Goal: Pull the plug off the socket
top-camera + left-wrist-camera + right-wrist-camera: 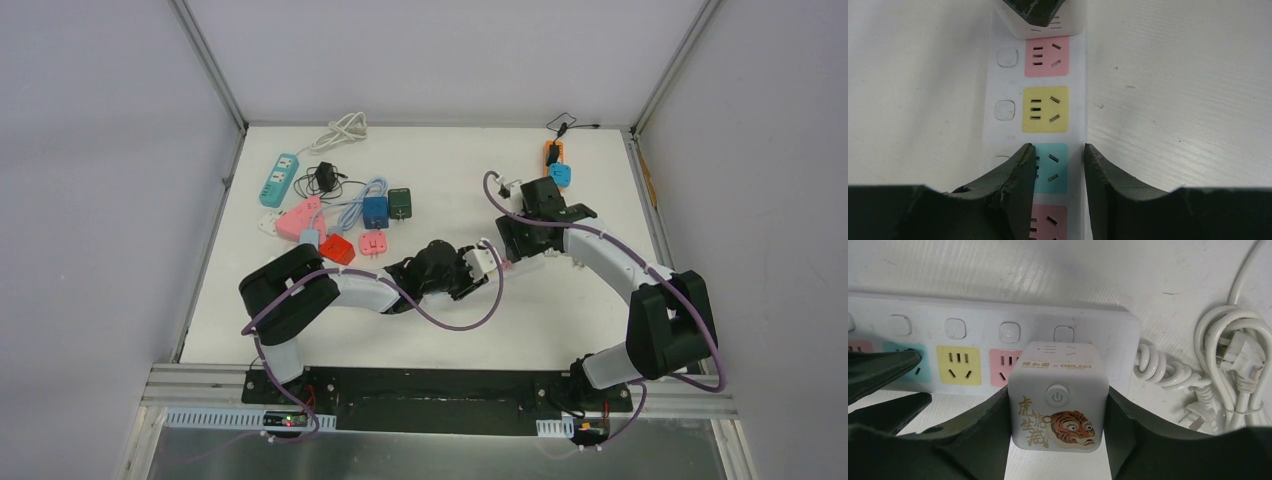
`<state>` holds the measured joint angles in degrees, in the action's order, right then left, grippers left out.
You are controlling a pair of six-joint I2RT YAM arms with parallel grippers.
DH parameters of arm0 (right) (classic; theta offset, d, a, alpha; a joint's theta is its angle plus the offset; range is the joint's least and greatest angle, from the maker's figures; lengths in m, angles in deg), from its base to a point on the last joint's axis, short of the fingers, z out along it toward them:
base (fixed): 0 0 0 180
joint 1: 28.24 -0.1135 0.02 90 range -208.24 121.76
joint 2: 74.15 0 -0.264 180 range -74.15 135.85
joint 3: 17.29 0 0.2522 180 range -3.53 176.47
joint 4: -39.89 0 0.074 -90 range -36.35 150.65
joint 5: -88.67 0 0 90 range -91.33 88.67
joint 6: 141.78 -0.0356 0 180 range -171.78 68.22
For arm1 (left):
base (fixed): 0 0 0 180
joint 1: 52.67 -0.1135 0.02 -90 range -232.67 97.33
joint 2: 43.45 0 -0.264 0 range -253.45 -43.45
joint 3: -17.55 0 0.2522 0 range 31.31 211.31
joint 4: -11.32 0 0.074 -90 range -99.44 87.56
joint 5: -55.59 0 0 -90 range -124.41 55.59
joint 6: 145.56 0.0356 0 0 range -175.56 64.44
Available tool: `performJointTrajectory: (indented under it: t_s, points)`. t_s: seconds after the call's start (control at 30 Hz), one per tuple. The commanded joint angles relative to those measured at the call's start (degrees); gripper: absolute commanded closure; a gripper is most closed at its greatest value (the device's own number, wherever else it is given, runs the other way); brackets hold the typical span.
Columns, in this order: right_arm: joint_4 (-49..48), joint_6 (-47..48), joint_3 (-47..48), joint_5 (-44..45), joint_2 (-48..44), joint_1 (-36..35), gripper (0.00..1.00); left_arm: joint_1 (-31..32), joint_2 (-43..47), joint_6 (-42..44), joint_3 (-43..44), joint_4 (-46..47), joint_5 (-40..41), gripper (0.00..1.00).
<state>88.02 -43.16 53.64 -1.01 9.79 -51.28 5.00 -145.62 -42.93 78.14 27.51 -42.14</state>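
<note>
A white power strip [978, 325] with pink, yellow and teal sockets lies on the table; it also shows in the left wrist view [1003, 80] and, mostly hidden, in the top view [486, 256]. A white cube plug [1058, 400] with a tiger print and a power button sits in the strip's end socket. My right gripper [1058, 395] is shut on the plug, one finger on each side. My left gripper [1059, 150] is narrowly open over the teal socket. One finger [1020, 170] lies on the strip's face and the other is at its edge. Both grippers meet mid-table in the top view: left [470, 268], right [520, 240].
The strip's coiled white cord [1228, 370] lies just right of the plug. At the back left are a teal strip [279, 179], a pink strip [298, 218], a red adapter [337, 249], a blue cube [375, 211] and a dark green cube [399, 203]. An orange strip [553, 152] lies at the back right.
</note>
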Motion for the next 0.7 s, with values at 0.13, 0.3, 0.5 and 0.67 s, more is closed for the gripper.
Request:
performJointTrajectory:
  t_s: [0.13,0.3,0.5,0.67]
  points:
    - [2.91,-1.48,0.07,-28.00,-2.84,1.63,1.00,-0.65,-3.83,-2.64,-0.31,-5.45,-1.51,0.62]
    - [3.23,-1.11,2.45,-11.94,-1.55,-3.05,1.00,-0.75,-4.13,-2.96,-0.51,-5.05,-1.73,0.62]
    - [2.85,1.90,2.58,7.39,-0.60,-3.92,1.00,-0.96,-4.26,-3.23,-0.60,-4.89,-1.85,0.62]
    - [4.03,0.93,1.04,-1.23,-2.17,0.50,1.00,-1.20,-4.94,-3.39,-0.43,-4.53,-2.49,0.62]
